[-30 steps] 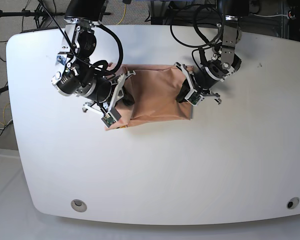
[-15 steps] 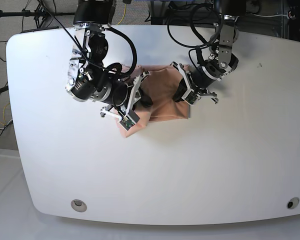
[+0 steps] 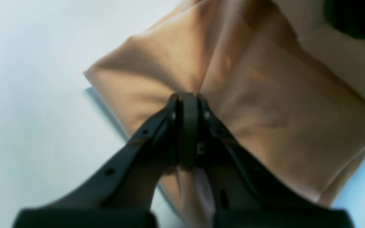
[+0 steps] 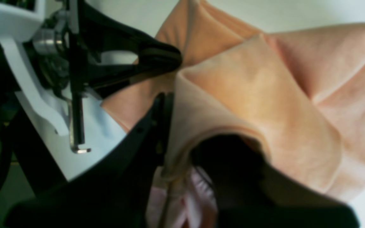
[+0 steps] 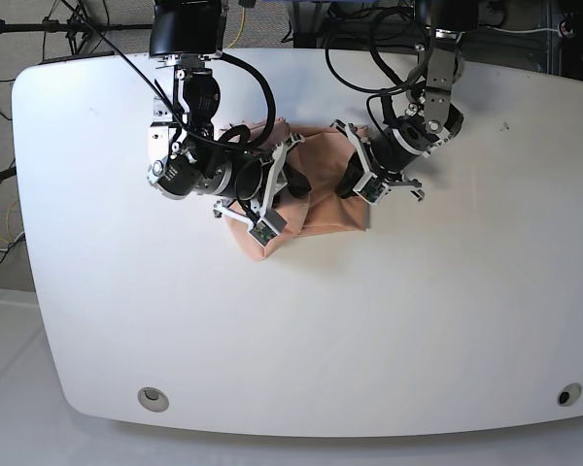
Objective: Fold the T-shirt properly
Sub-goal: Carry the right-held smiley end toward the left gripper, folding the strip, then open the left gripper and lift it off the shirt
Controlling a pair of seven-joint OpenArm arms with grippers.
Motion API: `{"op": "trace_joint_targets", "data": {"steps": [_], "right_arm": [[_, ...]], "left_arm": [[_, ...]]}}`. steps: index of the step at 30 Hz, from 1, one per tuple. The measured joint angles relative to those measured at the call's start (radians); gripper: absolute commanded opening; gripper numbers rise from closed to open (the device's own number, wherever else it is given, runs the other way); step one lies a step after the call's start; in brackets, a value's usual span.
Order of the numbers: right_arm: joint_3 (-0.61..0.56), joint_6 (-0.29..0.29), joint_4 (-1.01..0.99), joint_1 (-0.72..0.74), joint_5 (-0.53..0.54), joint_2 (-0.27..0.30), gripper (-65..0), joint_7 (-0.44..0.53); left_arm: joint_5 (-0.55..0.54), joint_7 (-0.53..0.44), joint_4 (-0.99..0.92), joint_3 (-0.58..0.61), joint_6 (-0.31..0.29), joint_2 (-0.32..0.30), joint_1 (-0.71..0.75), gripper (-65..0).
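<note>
Left gripper (image 3: 185, 104) fingers (image 3: 173, 110) pinched together on T-shirt (image 3: 265, 104) fold; creases radiate from pinch; white tabletop (image 3: 27, 95) beside cloth.

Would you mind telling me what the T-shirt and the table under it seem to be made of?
The T-shirt looks like a soft, matte knit, probably cotton: it creases, bunches and drapes where the left pincer and the right pincer pinch it. The table seems a hard, smooth white board, perhaps laminate or painted; its surface is flat with a faint sheen.
</note>
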Motion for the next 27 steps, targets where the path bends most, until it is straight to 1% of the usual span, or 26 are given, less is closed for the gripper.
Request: {"op": "trace_joint_targets", "data": {"steps": [5, 12, 14, 16, 19, 20, 21, 23, 26, 27], "right_arm": [[0.000, 0.000, -0.003, 0.007, 0.000, 0.000, -65.0, 0.000], [0.000, 0.000, -0.003, 0.011, 0.000, 0.002, -65.0, 0.001], [0.000, 0.000, -0.003, 0.010, 0.001, 0.008, -65.0, 0.001], [0.000, 0.000, -0.003, 0.011, 0.000, 0.013, -65.0, 0.000], [0.002, 0.000, -0.003, 0.010, 0.000, 0.016, -65.0, 0.000], [0.001, 0.000, -0.003, 0.010, 0.000, 0.016, -65.0, 0.000], [0.001, 0.000, -0.003, 0.009, 0.000, 0.016, -65.0, 0.000], [0.001, 0.000, -0.003, 0.008, 0.000, 0.015, -65.0, 0.001], [0.000, 0.000, -0.003, 0.007, 0.001, 0.015, -65.0, 0.001], [0.000, 0.000, -0.003, 0.008, 0.000, 0.016, -65.0, 0.001]], "left_arm": [[-0.006, 0.042, 0.037, 0.001, -0.007, 0.005, 0.003, -63.2], [-0.126, 0.051, 0.119, -0.003, -0.008, 0.007, 0.015, -62.9], [-0.161, 0.051, 0.142, -0.017, -0.011, 0.010, 0.012, -61.4], [-0.193, 0.051, 0.158, -0.031, -0.007, 0.013, 0.011, -56.0], [-0.233, 0.051, 0.181, -0.046, -0.007, 0.011, 0.014, -43.7], [-0.244, 0.052, 0.186, -0.050, -0.007, 0.011, 0.014, -38.1], [-0.254, 0.052, 0.193, -0.056, -0.007, 0.012, 0.014, -34.6], [-0.272, 0.052, 0.204, -0.066, -0.007, 0.012, 0.015, -24.5], [-0.303, 0.052, 0.224, -0.082, -0.006, 0.013, 0.018, -15.7], [-0.315, 0.051, 0.233, -0.089, -0.006, 0.013, 0.021, -14.4]]}}
